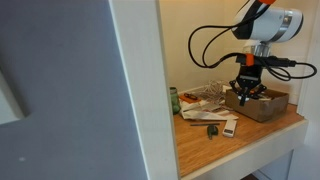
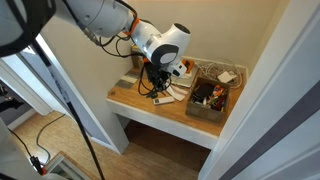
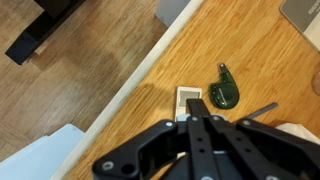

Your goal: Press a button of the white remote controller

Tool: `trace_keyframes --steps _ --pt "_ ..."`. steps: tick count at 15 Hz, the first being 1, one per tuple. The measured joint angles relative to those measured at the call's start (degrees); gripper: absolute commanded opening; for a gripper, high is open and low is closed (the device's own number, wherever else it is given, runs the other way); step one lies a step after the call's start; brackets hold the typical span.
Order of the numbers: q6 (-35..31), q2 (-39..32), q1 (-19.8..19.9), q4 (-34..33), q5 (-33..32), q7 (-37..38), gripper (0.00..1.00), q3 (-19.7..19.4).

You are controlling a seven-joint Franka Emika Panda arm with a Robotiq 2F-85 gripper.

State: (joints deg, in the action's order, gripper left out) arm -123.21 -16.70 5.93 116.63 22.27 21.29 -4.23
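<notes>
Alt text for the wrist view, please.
The gripper, fingers closed together, points at a small white remote lying near the edge of a wooden shelf. A small dark green object lies beside it; whether the fingers touch the remote cannot be told.

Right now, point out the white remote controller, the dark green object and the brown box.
white remote controller (image 3: 190,100), wrist view, top face
dark green object (image 3: 222,95), wrist view, round body
brown box (image 1: 270,106), in an exterior view, side wall

No legible text, perhaps through blur
</notes>
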Motion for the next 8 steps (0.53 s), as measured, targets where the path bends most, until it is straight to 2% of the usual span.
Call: trace_keyframes --steps 8 --pt "0.06 -7.18 -0.16 -2.96 0.00 0.04 0.00 -0.01"
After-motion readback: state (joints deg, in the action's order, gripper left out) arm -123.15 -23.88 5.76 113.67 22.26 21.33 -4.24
